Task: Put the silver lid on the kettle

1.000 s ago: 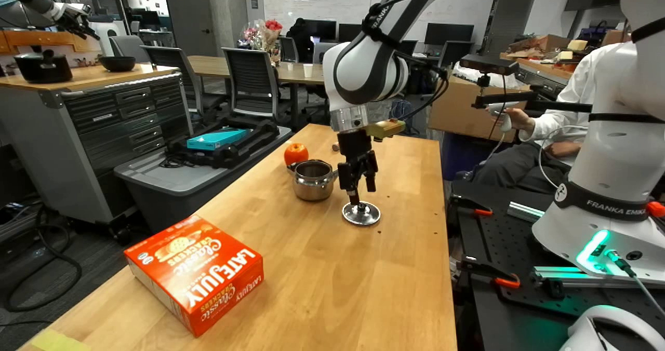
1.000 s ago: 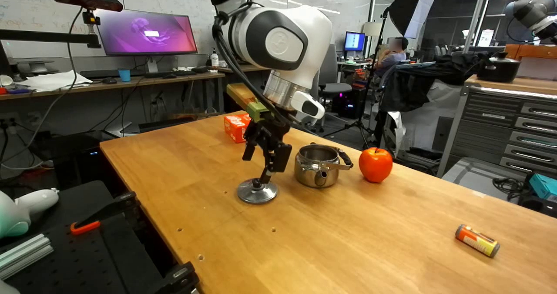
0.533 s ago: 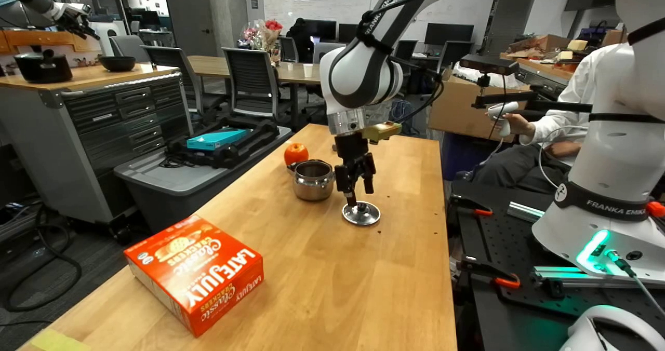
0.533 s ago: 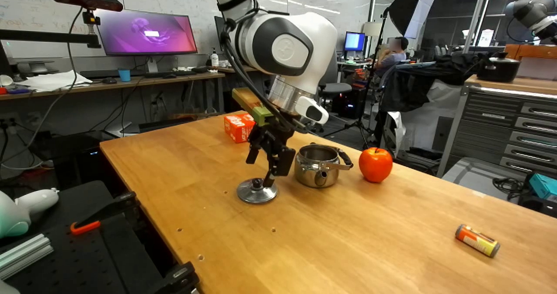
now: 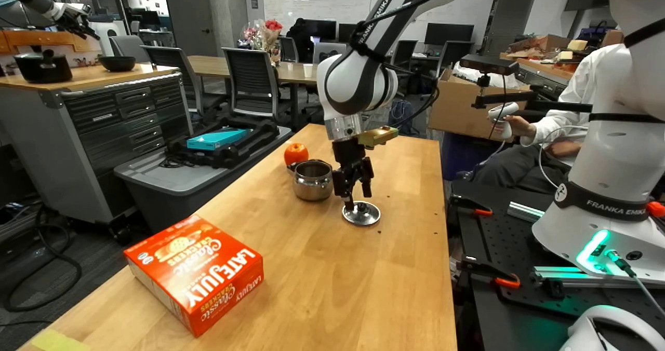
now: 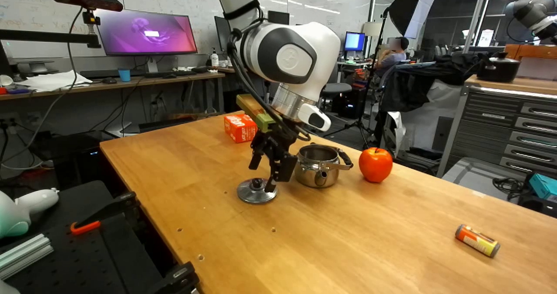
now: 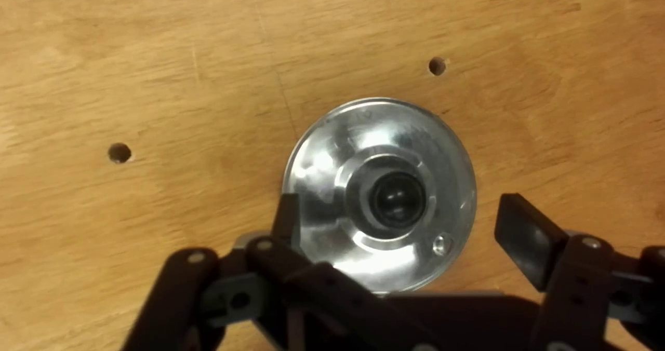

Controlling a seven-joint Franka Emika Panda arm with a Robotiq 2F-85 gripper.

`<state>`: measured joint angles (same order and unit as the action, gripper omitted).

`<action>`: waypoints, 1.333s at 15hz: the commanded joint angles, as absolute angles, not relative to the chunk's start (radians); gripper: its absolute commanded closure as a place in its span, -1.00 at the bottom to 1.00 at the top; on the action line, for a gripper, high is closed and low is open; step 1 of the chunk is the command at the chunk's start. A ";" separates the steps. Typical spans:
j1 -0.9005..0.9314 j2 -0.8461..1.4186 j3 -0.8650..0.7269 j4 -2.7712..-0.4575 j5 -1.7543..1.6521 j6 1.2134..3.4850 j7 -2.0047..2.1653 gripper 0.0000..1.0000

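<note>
The silver lid [image 5: 370, 217] lies flat on the table, knob up, in both exterior views [image 6: 251, 195]. In the wrist view the lid [image 7: 384, 185] is a shiny disc with a dark round knob. The kettle [image 5: 313, 186] is a small silver pot, open at the top, upright beside the lid; its spout and handle show in an exterior view [image 6: 317, 168]. My gripper [image 5: 358, 200] is open and empty, low over the lid. In the wrist view the fingers [image 7: 399, 203] stand wide on either side of the knob, one over the lid's rim, one beyond it.
An orange cracker box [image 5: 195, 273] lies on the table. A red apple [image 6: 375, 165] stands close to the kettle. A small red and yellow cylinder [image 6: 478, 240] lies farther along the table. The robot's base and clamps [image 5: 486, 273] border one table edge.
My gripper has moved slightly lower and toward the kettle's side of the lid, its fingers still apart. The lid and the kettle have not moved.
</note>
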<state>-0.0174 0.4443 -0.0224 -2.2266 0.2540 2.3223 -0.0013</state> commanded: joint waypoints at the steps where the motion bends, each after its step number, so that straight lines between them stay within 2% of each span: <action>1: -0.034 0.479 -0.009 -2.180 0.251 2.292 0.021 -0.31; 3: -0.034 0.482 -0.009 -2.177 0.252 2.290 0.023 0.03; 8: -0.034 0.480 -0.009 -2.169 0.252 2.275 0.028 0.73; 10: -0.033 0.479 -0.008 -2.166 0.252 2.270 0.030 0.82; 11: -0.033 0.478 -0.008 -2.166 0.253 2.269 0.030 0.94; 12: -0.033 0.477 -0.008 -2.167 0.252 2.270 0.030 0.86; 20: -0.033 0.456 -0.008 -2.175 0.248 2.257 0.025 0.86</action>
<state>-0.0188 0.4591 -0.0219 -2.1940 0.2540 2.2935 0.0165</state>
